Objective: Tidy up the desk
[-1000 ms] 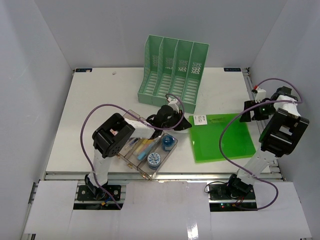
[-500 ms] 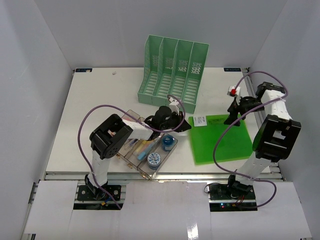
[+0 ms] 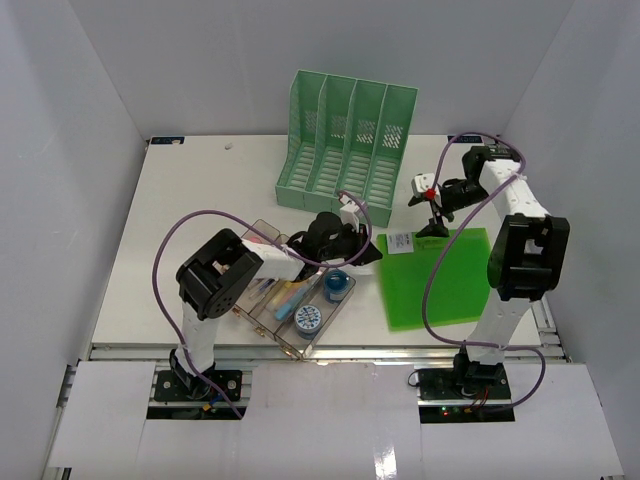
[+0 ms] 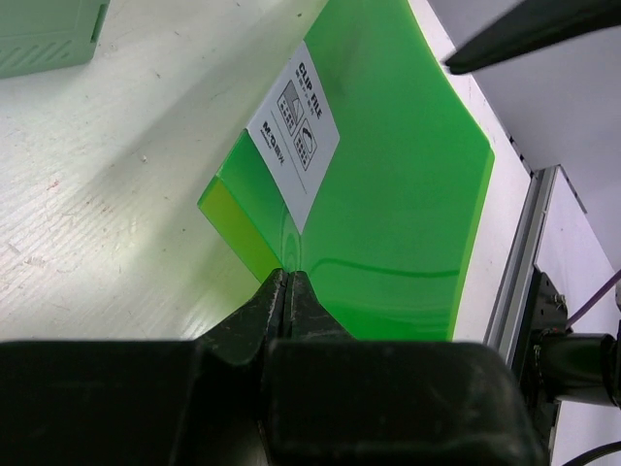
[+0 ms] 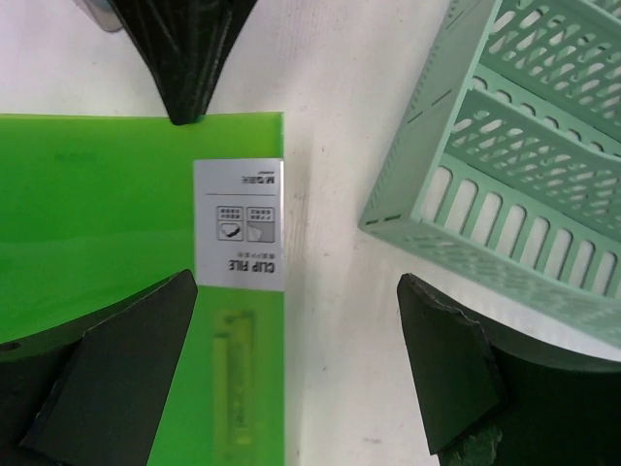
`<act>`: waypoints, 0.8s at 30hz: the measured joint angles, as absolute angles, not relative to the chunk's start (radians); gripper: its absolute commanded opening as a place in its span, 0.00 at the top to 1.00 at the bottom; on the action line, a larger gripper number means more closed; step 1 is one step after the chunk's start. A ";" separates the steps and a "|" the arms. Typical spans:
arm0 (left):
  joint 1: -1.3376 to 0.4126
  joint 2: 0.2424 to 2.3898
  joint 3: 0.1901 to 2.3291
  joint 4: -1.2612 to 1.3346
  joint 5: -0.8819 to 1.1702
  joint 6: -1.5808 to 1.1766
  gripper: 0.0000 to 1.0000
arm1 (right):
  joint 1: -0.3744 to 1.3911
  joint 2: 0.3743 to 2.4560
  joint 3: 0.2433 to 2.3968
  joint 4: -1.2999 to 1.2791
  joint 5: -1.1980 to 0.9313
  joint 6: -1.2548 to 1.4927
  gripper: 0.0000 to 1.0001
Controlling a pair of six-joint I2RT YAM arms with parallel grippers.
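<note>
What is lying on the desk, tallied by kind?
Green file rack: 1
Green folder: 1
Clear tray: 1
Blue round items in the tray: 2
Total: 5
The pens in the tray are too unclear to count.

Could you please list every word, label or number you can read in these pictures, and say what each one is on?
"CLIP FILE": on the white label stuck at a corner of the green folder.
A short brand word starting with "M", on the same label: too blurred to read with certainty.
Fine print by the label's two small pictograms: too small to read.
No readable text on the mint file rack.
</note>
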State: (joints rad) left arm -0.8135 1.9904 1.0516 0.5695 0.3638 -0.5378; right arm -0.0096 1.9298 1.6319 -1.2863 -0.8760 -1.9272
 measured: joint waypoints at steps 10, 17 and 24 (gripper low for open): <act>-0.813 1.938 1.025 0.577 0.369 -0.477 1.00 | 0.038 2.015 1.665 -1.285 -0.790 -1.933 0.04; -0.813 1.936 1.028 0.565 0.370 -0.435 1.00 | 0.084 2.018 1.654 -1.286 -0.715 -1.913 0.00; -0.813 1.934 1.055 0.516 0.367 -0.388 1.00 | 0.108 2.018 1.626 -1.283 -0.656 -1.886 0.13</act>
